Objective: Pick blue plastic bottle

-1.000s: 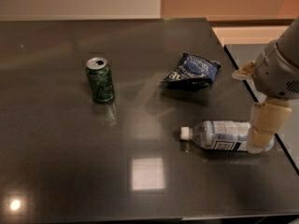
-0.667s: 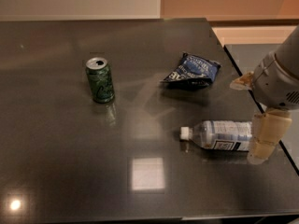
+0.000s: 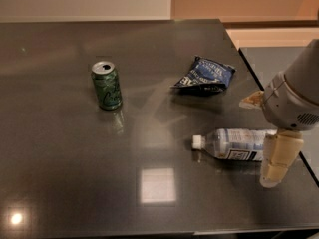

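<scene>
The blue plastic bottle (image 3: 232, 143) lies on its side on the dark table (image 3: 75, 183), white cap pointing left, right of centre. My gripper (image 3: 259, 142) is at the bottle's base end at the right. It is open. One cream finger (image 3: 279, 158) hangs in front of the bottle's base and hides it. The other fingertip (image 3: 251, 101) shows behind the bottle, apart from it. The gripper holds nothing.
A green drink can (image 3: 106, 85) stands upright at the left. A dark blue snack bag (image 3: 205, 75) lies behind the bottle. The table's right edge runs just past the gripper, and its front edge is close below.
The gripper has moved down and toward the table's front edge, so its near finger now hangs lower across the bottle's base. The bottle, can and bag have not moved.
</scene>
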`<act>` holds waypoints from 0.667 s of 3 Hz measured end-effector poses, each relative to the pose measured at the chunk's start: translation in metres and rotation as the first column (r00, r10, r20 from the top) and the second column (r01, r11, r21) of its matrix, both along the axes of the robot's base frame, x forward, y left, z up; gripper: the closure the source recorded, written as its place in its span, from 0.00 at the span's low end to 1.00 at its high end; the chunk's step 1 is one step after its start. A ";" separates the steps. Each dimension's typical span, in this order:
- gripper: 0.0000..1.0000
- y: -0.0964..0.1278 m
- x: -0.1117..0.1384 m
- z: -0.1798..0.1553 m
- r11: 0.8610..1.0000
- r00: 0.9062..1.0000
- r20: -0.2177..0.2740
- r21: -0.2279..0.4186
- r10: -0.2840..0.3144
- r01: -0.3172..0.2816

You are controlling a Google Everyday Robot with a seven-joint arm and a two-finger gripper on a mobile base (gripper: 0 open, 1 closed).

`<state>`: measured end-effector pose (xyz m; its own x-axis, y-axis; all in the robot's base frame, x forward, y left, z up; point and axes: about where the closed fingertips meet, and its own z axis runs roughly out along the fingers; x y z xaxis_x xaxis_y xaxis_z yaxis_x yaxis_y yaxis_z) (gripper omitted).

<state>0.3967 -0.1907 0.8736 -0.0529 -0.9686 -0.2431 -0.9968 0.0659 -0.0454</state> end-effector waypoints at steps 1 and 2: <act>0.00 0.001 0.002 -0.009 1.000 1.000 -0.007 -0.007 0.010 -0.010; 0.00 0.003 0.008 -0.022 0.999 1.000 -0.024 -0.032 0.019 -0.020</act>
